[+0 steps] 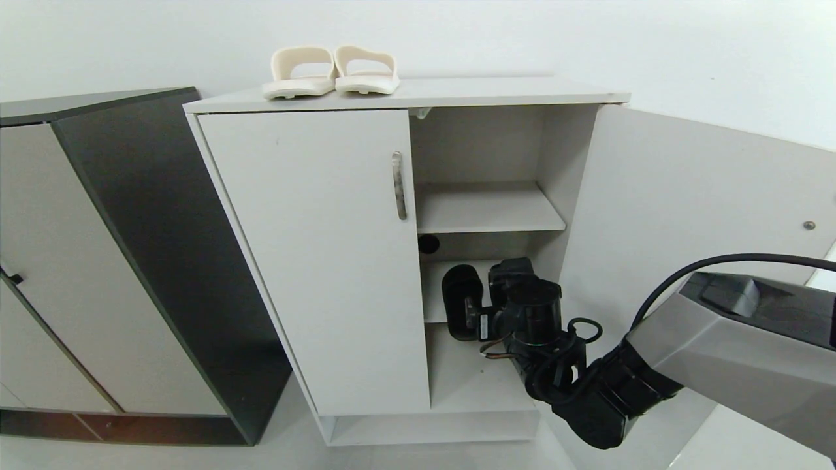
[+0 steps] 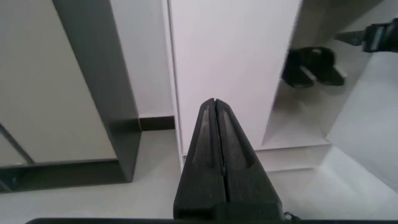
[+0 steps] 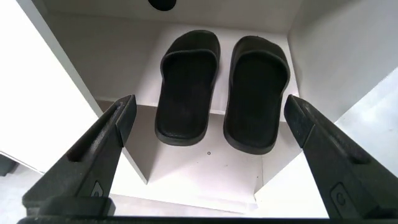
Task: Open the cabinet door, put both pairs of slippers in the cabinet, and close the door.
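Black slippers [image 3: 186, 87] sit side by side on the cabinet's [image 1: 313, 261] lower shelf. Right gripper [image 3: 209, 109] is just in front, fingers apart, empty. Left gripper [image 2: 214, 109] is pressed together. First pair looks stowed. Next: reach up for the cream slippers [image 1: 300, 75] on the cabinet top.

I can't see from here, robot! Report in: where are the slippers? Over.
Right gripper open, empty, facing black slippers on lower shelf. Left gripper shut, empty. Cream slippers on cabinet top. Right door open.
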### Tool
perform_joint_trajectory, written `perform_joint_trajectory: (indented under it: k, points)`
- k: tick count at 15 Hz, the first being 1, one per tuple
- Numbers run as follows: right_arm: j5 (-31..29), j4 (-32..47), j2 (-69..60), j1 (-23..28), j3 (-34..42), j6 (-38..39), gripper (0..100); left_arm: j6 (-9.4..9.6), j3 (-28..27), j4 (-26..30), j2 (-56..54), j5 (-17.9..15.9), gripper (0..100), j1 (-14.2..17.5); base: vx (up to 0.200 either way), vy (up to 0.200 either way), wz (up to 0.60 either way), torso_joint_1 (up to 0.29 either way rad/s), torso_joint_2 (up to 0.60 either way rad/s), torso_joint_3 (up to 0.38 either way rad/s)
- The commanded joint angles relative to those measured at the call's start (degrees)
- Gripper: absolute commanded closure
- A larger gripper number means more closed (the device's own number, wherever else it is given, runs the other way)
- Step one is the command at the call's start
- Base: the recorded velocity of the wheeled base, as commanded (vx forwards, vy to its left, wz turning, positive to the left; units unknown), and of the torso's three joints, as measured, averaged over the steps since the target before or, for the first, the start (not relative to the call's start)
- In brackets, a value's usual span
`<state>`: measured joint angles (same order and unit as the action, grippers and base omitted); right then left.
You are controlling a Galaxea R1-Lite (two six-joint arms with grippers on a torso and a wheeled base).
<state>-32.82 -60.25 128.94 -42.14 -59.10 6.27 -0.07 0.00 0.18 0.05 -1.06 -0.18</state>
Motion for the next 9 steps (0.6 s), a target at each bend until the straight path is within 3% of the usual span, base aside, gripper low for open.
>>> perform_joint_trajectory:
  k: [1, 4, 9]
  points:
    - [0.03, -0.31, 0.26, -0.48, 0.65, -0.11, 0, -0.01, 0.0, -0.01, 0.04, 0.01, 100, 0.01, 0.0, 0.2, 0.0, 0.002, 0.01, 0.007]
    - [1.26, -5.32, 0.44, -1.63, 3.47, -4.16, 0, -0.1, 0.0, -0.01, 0.04, 0.01, 100, 0.01, 0.0, 0.2, 0.0, 0.01, 0.01, 0.001]
    - [3.2, -6.29, 0.35, -1.71, 5.57, -4.6, 0, -0.1, 0.0, -0.01, 0.04, 0.01, 100, 0.01, 0.0, 0.2, 0.0, 0.002, 0.0, 0.001]
